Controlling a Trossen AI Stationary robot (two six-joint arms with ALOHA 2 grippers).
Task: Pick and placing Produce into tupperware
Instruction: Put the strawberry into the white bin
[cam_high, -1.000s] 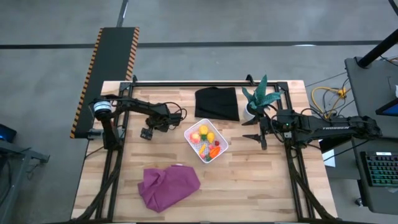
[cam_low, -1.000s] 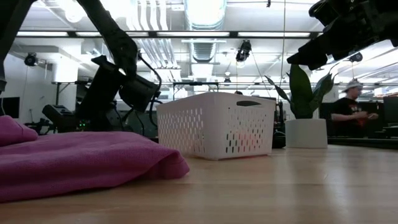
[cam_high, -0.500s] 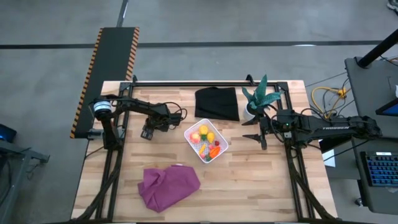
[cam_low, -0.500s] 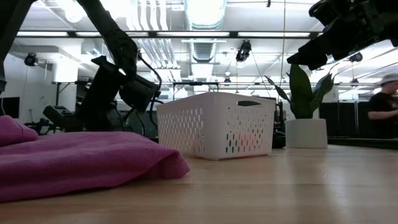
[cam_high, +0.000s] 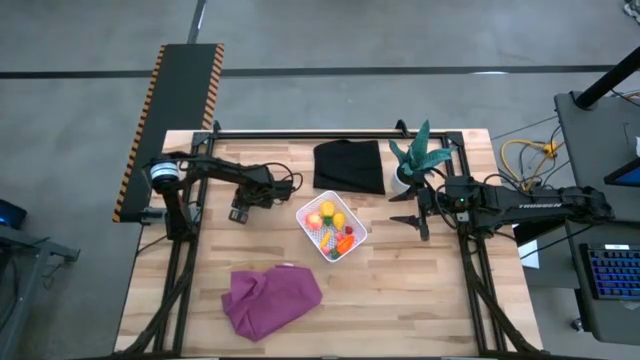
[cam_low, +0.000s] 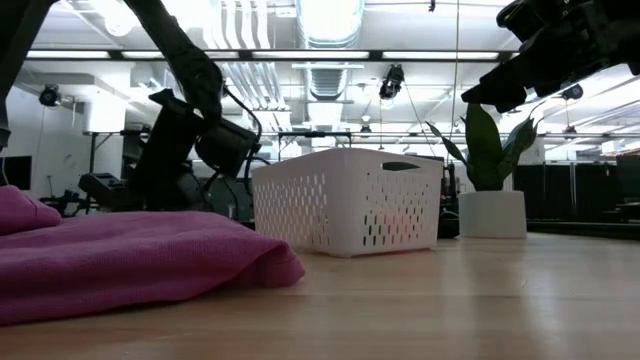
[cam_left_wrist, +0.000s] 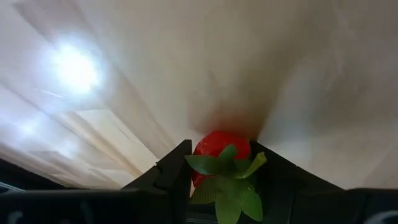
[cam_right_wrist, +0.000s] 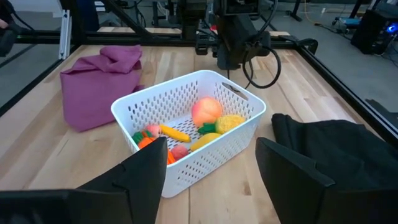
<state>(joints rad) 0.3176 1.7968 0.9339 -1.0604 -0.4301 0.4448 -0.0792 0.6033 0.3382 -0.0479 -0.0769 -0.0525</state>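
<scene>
Left end effector (cam_high: 238, 212) low over desk (cam_high: 400, 290), fingers (cam_left_wrist: 171, 171) clamped on red strawberry (cam_left_wrist: 221, 152) w/ green leaves, just left of white tupperware (cam_high: 357, 240). Inside tupperware: peach ball (cam_right_wrist: 206, 112), lemons (cam_right_wrist: 229, 122), carrot (cam_right_wrist: 174, 132), small red bits. Right end effector (cam_high: 408, 220) raised right of tupperware, fingers parted, holding nothing.

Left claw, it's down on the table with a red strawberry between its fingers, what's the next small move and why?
Probably lift straight up a little. The left claw has its fingers on either side of the red strawberry, low over the bare wood, left of the white basket. Raising it first should clear the basket's wall before carrying the strawberry over to the other produce. The right claw waits beside the basket.
</scene>
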